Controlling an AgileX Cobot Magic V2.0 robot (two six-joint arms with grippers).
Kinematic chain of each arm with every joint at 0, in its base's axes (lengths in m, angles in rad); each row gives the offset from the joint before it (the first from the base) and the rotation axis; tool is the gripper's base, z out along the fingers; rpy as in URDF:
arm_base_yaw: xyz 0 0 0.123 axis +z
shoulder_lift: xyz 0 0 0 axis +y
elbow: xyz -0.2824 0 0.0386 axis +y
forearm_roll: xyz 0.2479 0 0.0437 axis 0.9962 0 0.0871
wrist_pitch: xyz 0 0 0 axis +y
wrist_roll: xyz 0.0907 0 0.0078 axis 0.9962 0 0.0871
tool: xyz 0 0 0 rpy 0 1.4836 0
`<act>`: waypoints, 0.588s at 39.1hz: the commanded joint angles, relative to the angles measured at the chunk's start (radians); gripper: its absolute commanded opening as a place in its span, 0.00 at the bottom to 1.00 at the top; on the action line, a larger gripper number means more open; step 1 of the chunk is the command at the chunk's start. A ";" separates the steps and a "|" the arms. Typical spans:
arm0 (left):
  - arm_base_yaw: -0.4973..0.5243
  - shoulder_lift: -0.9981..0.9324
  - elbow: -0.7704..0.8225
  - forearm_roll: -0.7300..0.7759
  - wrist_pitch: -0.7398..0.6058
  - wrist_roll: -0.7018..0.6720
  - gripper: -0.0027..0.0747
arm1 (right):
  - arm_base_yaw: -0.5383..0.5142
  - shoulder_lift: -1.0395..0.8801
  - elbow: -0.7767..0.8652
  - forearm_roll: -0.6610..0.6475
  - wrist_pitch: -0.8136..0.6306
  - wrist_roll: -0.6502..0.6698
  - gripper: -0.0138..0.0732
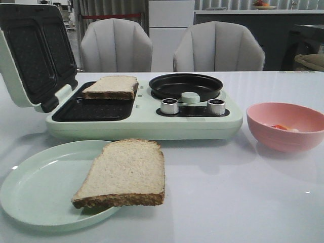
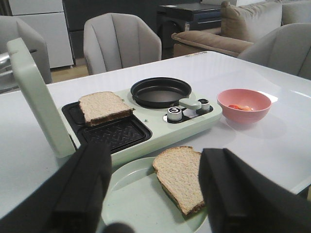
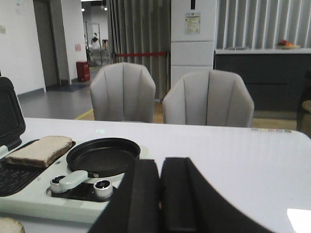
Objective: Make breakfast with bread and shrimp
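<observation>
A: where's the bread sitting?
B: one crusty beige slice (image 1: 111, 86) is lying on the grill plate (image 1: 93, 109), the other slice (image 1: 124, 173) on the green plate (image 1: 35, 195). Shrimp (image 1: 281, 127) is resting in the pink bowl (image 1: 286, 126).
A: claws?
B: left gripper (image 2: 153, 194) is gaping wide, right gripper (image 3: 160, 194) is pinching closed.

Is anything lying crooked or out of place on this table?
Yes. The bread slice on the green plate hangs over the plate's rim, partly above the table. The other slice sits tilted across the sandwich maker's back grill plate.
</observation>
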 commanded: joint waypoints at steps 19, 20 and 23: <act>0.000 -0.013 -0.023 -0.009 -0.083 -0.011 0.63 | 0.000 0.348 -0.266 0.065 0.258 -0.006 0.37; 0.000 -0.013 -0.023 -0.009 -0.083 -0.011 0.63 | 0.000 0.368 -0.279 0.071 0.277 -0.006 0.40; 0.000 -0.013 -0.023 -0.009 -0.083 -0.011 0.63 | 0.000 0.453 -0.333 0.093 0.337 -0.006 0.55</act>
